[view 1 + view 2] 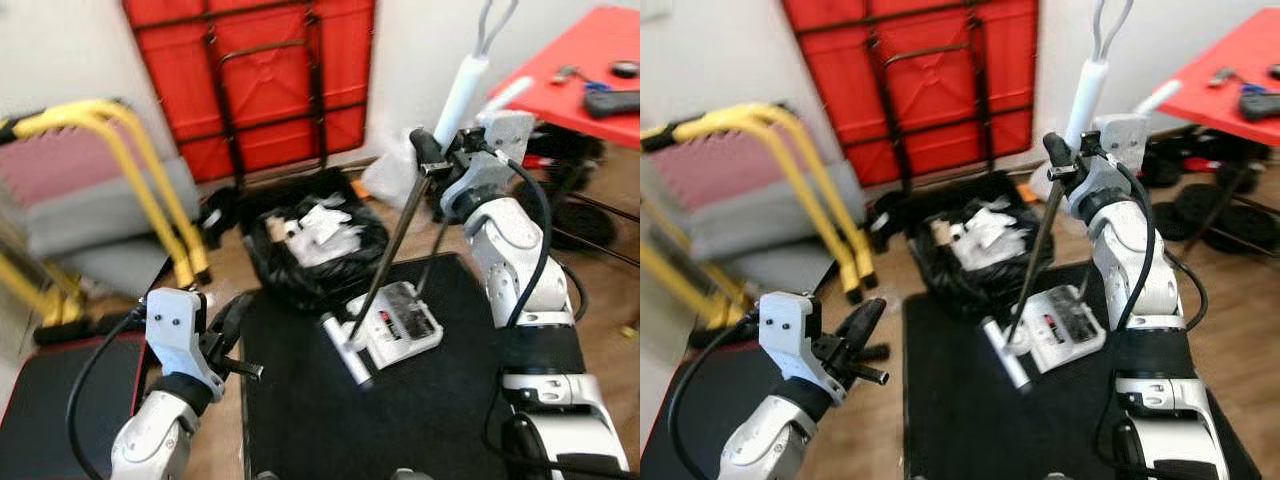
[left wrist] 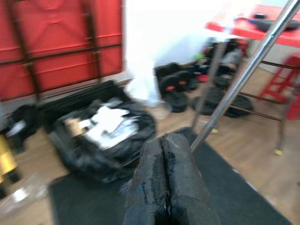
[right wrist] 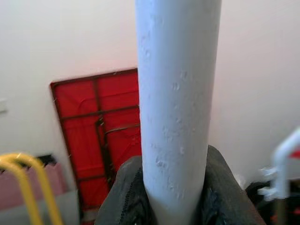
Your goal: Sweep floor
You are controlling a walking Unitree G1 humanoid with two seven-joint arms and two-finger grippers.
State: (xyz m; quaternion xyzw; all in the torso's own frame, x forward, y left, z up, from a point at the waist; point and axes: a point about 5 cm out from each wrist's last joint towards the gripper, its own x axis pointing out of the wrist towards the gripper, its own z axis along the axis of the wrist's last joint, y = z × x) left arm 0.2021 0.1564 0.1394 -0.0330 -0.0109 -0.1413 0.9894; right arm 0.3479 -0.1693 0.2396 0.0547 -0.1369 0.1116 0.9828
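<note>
Beyond and to the left of the left gripper (image 1: 240,335), a yellow tubular frame (image 1: 150,180) was seen standing beside a pink and grey padded piece (image 1: 70,200) against the white wall. The left gripper itself was held well above the edge of a black mat (image 1: 430,400) spread on the wooden floor (image 1: 215,440), and in the left wrist view its two black fingers (image 2: 164,187) were pressed together with nothing between them. Ahead of that gripper, a black rubbish bag (image 1: 310,240) lay open, with crumpled white paper (image 1: 325,230) heaped inside it; behind the bag, a folded red table (image 1: 250,80) was leaned against the wall. Between the two grippers, the sweeper's white and grey head (image 1: 385,335) rested on the mat, and its thin metal pole (image 1: 395,240) slanted up and to the right from it. At the upper end of that pole, the white handle (image 1: 1085,95) was pinched by the right gripper (image 1: 1065,160), raised at the end of the bent right arm; in the right wrist view the dark fingers (image 3: 225,197) were closed against both sides of the white tube. To the right of that gripper, a red tabletop (image 1: 590,70) carrying a few small tools could be seen, with dark weight plates (image 1: 585,220) lying on the floor beneath it.
</note>
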